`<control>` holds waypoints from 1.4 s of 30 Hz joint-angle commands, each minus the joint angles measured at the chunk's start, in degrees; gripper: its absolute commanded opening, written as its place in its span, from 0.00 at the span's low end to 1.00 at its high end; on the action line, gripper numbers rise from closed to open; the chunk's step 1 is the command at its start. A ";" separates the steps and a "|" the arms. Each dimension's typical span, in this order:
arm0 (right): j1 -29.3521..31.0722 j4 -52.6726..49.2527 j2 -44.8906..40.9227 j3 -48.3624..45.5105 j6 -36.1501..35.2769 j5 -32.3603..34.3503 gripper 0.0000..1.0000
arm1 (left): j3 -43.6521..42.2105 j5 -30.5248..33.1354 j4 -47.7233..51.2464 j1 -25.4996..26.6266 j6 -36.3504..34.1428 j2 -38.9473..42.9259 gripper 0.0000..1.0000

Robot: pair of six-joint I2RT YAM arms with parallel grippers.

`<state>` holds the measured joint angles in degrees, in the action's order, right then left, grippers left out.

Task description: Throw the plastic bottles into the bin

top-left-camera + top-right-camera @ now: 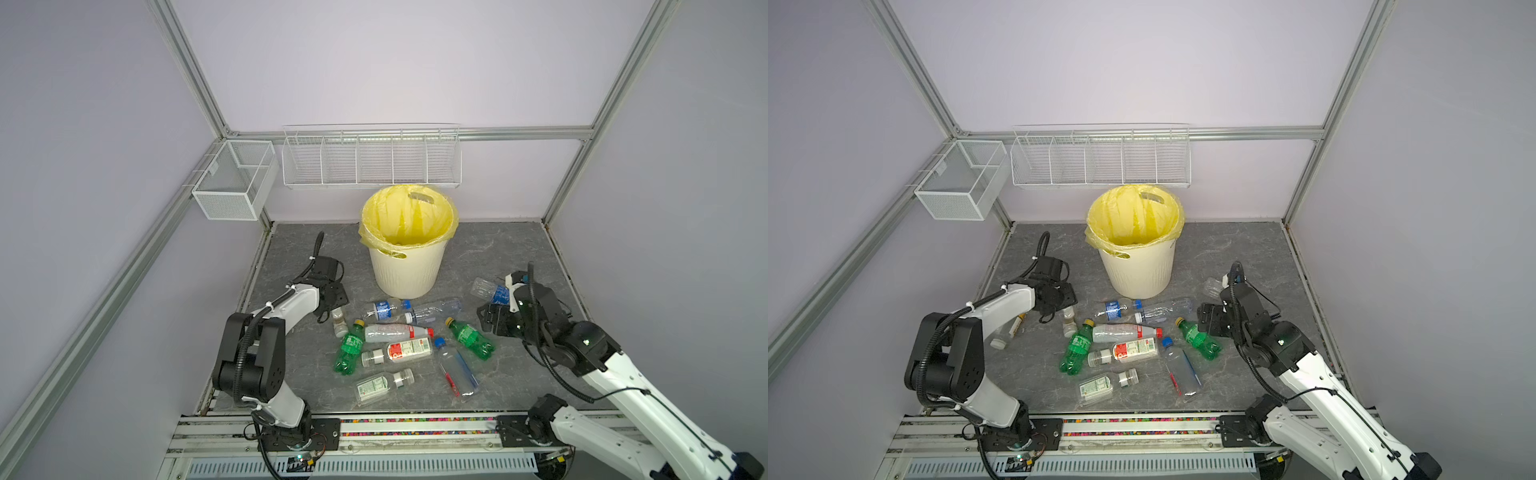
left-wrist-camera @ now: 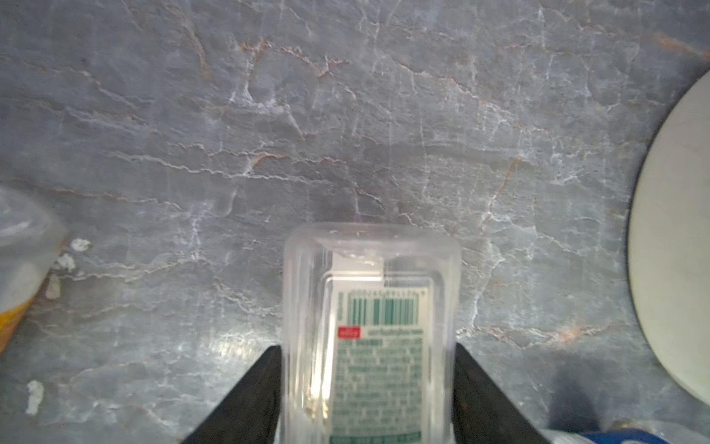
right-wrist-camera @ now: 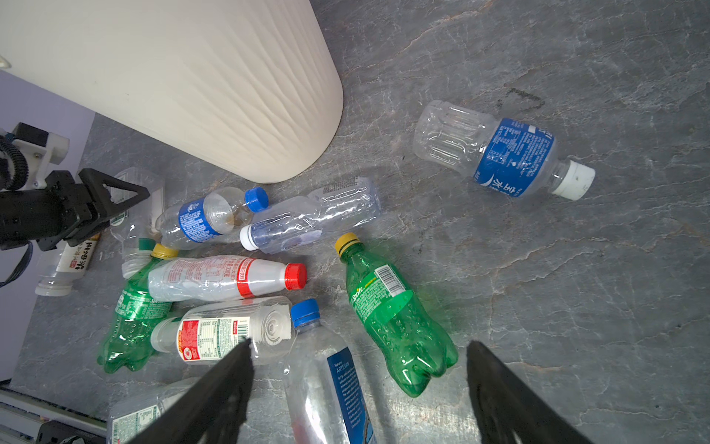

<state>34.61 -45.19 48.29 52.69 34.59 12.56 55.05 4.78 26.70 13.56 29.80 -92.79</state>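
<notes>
Near the counter's [image 1: 498, 249] left edge the left tool [image 2: 368, 348] pinches a clear bottle [image 2: 370, 292], while the right tool [image 3: 360, 341] hangs wide open, empty, near a green bottle [image 3: 392, 319].

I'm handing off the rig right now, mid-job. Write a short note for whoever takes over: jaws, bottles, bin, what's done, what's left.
Left gripper: jaws closed against the sides of a clear green-label bottle that lies on the table, left of the bin.
Right gripper: jaws open, empty, hovering by a green bottle.
The other bottles lie scattered in front of the bin. A blue-label bottle lies apart, near the right arm.
Done: no bottle can be seen in the bin.
Left: lift the gripped bottle, drop it in, then clear the rest.
</notes>
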 commanded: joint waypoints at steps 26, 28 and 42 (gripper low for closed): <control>0.11 -0.82 -0.42 -1.97 2.17 -0.07 0.88 | -0.32 2.97 2.98 -0.21 3.93 11.43 0.55; 0.10 -0.87 -0.43 -1.97 2.15 -0.03 0.88 | 0.14 2.83 3.57 -0.21 4.23 12.42 0.55; 0.08 -0.59 -0.06 -5.66 2.90 -1.30 0.88 | 3.44 -0.76 5.68 -0.22 3.16 18.89 0.55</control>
<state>34.61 -45.58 48.23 48.07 36.27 11.92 55.79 4.43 31.66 13.52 33.34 -76.20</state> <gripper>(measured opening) 0.878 0.551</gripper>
